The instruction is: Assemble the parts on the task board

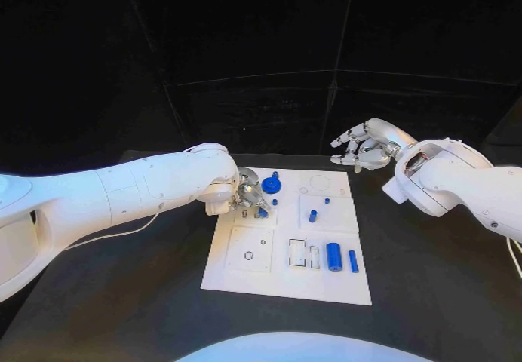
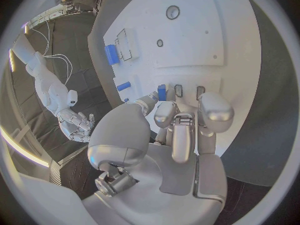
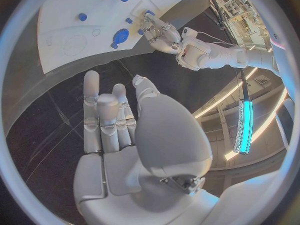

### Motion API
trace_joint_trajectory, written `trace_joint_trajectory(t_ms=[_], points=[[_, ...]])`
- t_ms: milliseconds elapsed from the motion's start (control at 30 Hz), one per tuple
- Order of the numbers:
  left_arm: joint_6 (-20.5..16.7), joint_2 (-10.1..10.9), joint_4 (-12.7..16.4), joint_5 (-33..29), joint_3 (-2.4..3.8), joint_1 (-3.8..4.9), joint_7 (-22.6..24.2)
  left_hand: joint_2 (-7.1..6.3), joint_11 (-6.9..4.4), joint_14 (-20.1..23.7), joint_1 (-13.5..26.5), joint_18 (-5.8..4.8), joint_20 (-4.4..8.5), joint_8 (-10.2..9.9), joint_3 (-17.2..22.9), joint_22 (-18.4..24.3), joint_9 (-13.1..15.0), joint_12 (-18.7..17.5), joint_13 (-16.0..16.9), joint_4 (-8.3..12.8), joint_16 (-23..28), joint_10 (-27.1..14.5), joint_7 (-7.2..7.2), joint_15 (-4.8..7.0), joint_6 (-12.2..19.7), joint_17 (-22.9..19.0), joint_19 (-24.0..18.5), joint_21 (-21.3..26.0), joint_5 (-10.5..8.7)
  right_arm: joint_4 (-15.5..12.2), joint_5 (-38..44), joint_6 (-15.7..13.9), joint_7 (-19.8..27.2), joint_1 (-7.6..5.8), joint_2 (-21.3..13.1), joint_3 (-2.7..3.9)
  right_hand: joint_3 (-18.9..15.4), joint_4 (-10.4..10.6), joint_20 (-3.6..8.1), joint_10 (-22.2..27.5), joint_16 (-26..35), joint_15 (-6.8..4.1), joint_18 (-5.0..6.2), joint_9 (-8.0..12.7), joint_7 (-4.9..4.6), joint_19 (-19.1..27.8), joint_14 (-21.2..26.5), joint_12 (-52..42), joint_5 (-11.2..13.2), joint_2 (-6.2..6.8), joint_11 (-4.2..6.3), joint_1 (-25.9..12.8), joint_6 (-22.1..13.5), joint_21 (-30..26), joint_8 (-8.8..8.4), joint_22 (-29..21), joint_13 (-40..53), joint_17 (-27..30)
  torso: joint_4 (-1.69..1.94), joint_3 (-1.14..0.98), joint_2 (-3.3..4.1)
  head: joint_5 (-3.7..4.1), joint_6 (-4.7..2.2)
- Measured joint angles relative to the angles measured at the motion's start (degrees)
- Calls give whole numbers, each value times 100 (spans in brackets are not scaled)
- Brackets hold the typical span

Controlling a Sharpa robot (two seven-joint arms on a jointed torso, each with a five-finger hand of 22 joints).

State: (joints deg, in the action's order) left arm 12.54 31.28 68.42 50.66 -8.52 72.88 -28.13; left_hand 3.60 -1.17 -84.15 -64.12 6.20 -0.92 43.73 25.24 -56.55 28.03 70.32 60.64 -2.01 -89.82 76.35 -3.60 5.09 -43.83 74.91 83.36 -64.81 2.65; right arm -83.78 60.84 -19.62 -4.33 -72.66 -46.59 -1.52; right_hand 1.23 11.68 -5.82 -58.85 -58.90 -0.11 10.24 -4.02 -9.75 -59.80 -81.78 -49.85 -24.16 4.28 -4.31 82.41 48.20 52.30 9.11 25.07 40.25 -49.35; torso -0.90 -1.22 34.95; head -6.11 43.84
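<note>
In the head view the white task board (image 1: 288, 283) lies in the middle of the black table (image 1: 120, 302), its long sides running from the near edge toward the far edge. The left hand (image 1: 249, 193) is down over the board's far left part, fingers bent round a small blue part (image 1: 262, 213); whether it truly grips the part I cannot tell here. Other blue pieces sit further along: a round knob (image 1: 271, 184) near the far edge, a short peg (image 1: 312, 216) mid-board, and a stout cylinder (image 1: 334, 257) beside a thin bar (image 1: 354, 261) toward the near right. The right hand (image 1: 364, 148) hovers off the board's far right corner, fingers loosely apart, holding nothing. In the left wrist view the fingertips (image 2: 164, 112) sit just by the small blue part (image 2: 162, 92) and two dark slots (image 2: 179, 90) in the board; contact looks likely but is not plain. In the right wrist view the right hand's fingers (image 3: 107, 116) are stretched out and bare above the table. The pieces look like light, stiff, smooth plastic, likely slippery, so a pinch across the sides suits best. The board's recesses look mostly unfilled.
</note>
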Motion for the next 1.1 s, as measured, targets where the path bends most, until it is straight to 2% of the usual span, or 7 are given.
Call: trace_joint_trajectory(t_ms=[133, 567, 1100], points=[[-127, 50, 32, 194, 0, -25, 5, -21, 3, 0, 21, 0, 0, 4, 18, -4, 9, 0, 3, 3, 0, 3, 2, 0, -3, 0, 0, 0, 0, 0, 5, 14, -1, 0, -3, 0, -9, 44, 0, 0, 31, 0, 0, 0, -1, 0, 0, 0, 133, 0, 0, 0, -40, -41, 36, -20, -20, 1, 2, 1, 0, 4, 4], [-203, 77, 33, 521, 1, -67, -45, -76, 4, 0, 76, 0, 0, 3, 114, -35, 18, 0, 7, 51, 0, 3, 4, 0, -22, 0, 0, -23, -23, 5, 14, 41, -9, 0, 2, 0, -9, 44, 0, 21, 32, 0, 1, 0, -1, 0, 0, 0, 133, 0, -21, 0, -39, -40, 36, -19, -20, 0, -4, 3, 8, -4, 42], [-88, 127, 83, 657, 10, -63, -109, -75, -17, 0, 76, 0, 0, 33, 152, -64, 35, 0, 21, 42, 0, 23, 11, 0, -31, 0, 0, -23, -9, 13, 20, 65, -16, 0, 12, 0, -9, 44, 0, 21, 32, 0, 0, 0, -1, 0, 0, 0, 133, 0, -20, 0, -39, -41, 36, -19, -19, 0, -4, 3, 5, 7, 80]])
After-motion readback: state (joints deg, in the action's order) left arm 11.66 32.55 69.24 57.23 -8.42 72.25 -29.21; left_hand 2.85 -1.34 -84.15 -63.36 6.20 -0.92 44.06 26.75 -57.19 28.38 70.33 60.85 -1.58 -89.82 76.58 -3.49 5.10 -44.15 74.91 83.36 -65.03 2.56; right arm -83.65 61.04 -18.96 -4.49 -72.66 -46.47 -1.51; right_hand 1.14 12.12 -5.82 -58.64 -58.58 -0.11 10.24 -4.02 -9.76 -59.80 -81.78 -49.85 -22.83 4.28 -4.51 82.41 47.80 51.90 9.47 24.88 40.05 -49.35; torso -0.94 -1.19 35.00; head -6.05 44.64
